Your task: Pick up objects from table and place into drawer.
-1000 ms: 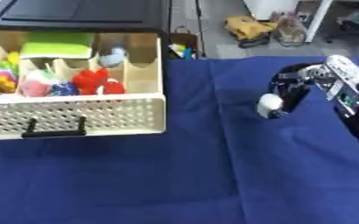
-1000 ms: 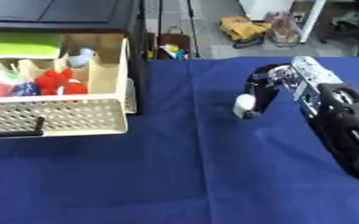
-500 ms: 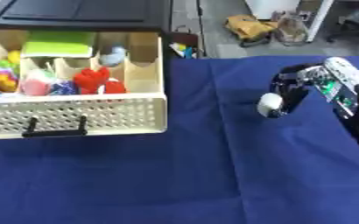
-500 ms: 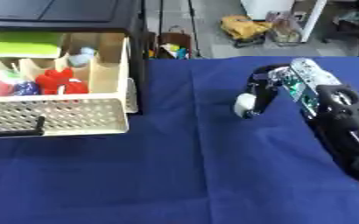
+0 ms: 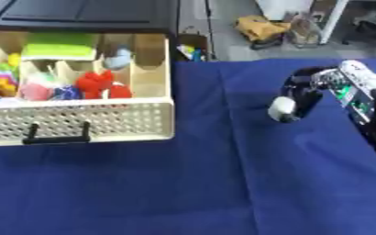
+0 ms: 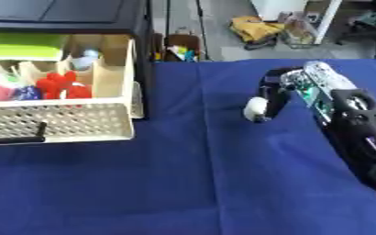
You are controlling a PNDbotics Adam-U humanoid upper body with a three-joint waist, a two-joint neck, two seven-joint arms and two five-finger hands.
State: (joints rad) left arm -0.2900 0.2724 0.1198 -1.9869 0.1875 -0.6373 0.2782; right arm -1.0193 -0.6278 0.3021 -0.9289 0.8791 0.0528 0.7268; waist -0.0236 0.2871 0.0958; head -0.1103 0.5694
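My right hand [image 5: 310, 90] hangs over the blue table at the right, its fingers curled down round a small white object [image 5: 282, 108] held a little above the cloth. At the left the cream drawer [image 5: 103, 123] stands pulled out of a black cabinet [image 5: 79, 11]. Its compartments hold a red toy [image 5: 96, 84], a green pad [image 5: 60, 46], a pale blue-white piece [image 5: 119, 58] and other coloured items. The hand is well to the right of the drawer. My left hand shows in neither view.
The blue cloth [image 5: 191, 183] covers the table from the drawer front to the near edge. Beyond the far edge are the floor, a yellow bag [image 5: 259, 28] and a small box of coloured items [image 5: 193, 48].
My right hand with the white object has stayed almost in place. The drawer's contents have not moved.
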